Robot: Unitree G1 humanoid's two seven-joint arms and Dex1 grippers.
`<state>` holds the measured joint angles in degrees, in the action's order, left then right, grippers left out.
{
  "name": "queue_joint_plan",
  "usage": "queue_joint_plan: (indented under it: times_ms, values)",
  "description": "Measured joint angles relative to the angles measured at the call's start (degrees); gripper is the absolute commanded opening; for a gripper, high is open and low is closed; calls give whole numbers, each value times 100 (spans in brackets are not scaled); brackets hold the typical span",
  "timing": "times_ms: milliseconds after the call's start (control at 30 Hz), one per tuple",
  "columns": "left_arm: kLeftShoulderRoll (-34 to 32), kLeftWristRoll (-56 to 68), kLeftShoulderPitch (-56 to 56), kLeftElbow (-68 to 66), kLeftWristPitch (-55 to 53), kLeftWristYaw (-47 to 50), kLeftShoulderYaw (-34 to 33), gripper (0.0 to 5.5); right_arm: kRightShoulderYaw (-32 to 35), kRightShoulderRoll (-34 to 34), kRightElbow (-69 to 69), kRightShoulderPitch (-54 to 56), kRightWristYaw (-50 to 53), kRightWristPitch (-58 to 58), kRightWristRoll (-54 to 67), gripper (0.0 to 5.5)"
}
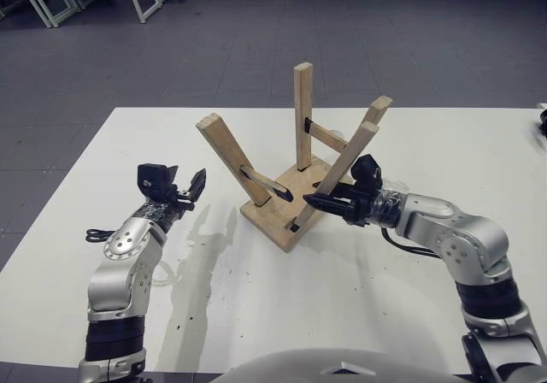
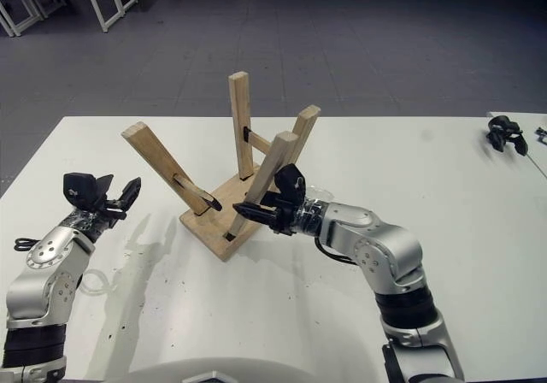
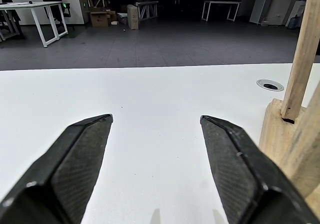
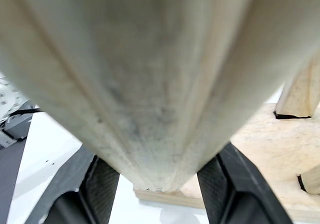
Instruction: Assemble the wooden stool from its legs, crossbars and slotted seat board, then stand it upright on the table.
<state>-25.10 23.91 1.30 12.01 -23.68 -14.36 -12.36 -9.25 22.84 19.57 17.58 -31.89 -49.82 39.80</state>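
- Stool (image 1: 275, 218): inverted mid-surface (image 1: 342, 297), seat board down, legs up.
- Right hand (image 1: 314, 202): closed around the near leg (image 1: 346, 165), low down; the turn upright should be slow, sparing the joints.
- Left hand (image 1: 190, 191): part open, empty, beside the stool; best placed to steady it.

The wooden stool (image 2: 214, 220) sits upside down on the white desk (image 2: 444, 169), its four legs (image 2: 242, 126) splaying upward. The right tool (image 2: 246, 209) clasps the stool's nearest leg (image 2: 270, 165) low down. The left tool (image 2: 120, 191), fingers spread, hangs left of the stool, apart from it. A small black object (image 2: 506, 135) lies far right of the stool.
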Motion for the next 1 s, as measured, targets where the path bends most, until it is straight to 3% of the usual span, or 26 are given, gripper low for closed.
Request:
queue_joint_plan:
  times_ms: [267,467,800,1000]
  values:
    - [110,-55,2,-5,-41,-2,17,325,-499,-145,-587,219,-219,580,-720,203]
    - [262,-156,91,31,-47,32,13,325,-905,177,-425,193,-367,1131,-1320,203]
    - [427,-168,166,338,-59,104,-24,325,-1089,391,-696,-158,-379,2203,-1989,202]
    - [-59,112,-1133,1315,-221,69,-381,325,-1078,383,-885,-109,-367,2429,-2167,202]
